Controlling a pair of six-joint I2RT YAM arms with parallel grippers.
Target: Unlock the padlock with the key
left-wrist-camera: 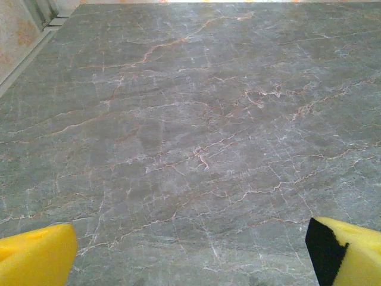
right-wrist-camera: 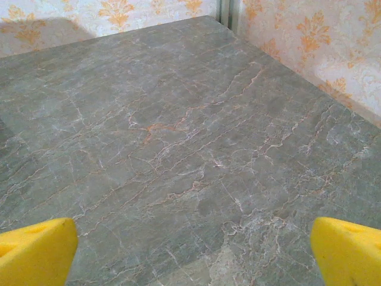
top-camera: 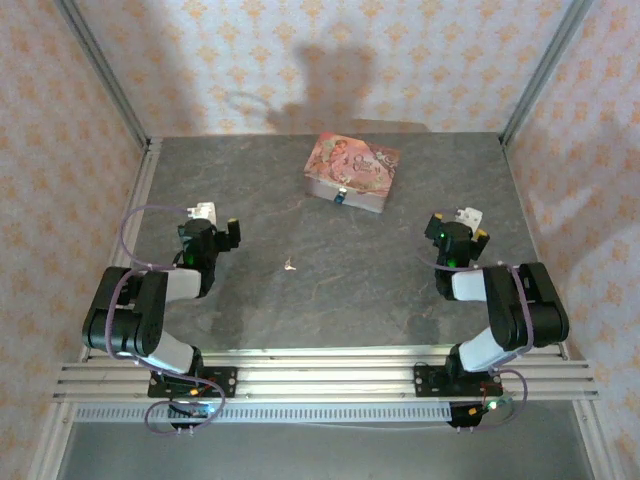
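A tiny blue padlock (top-camera: 340, 196) hangs at the front face of the pink tin box (top-camera: 352, 170) at the back middle of the table. The small pale key (top-camera: 290, 266) lies flat on the grey marble-look table (top-camera: 330, 300), between the two arms and nearer the left one. My left gripper (top-camera: 220, 232) rests at the left, open, yellow fingertips (left-wrist-camera: 36, 256) wide apart over bare table. My right gripper (top-camera: 458, 232) rests at the right, open too, its yellow fingertips (right-wrist-camera: 348, 250) spread with nothing between them.
Patterned walls with metal corner posts (top-camera: 100, 70) close in the table on three sides. An aluminium rail (top-camera: 320, 375) carrying both arm bases runs along the near edge.
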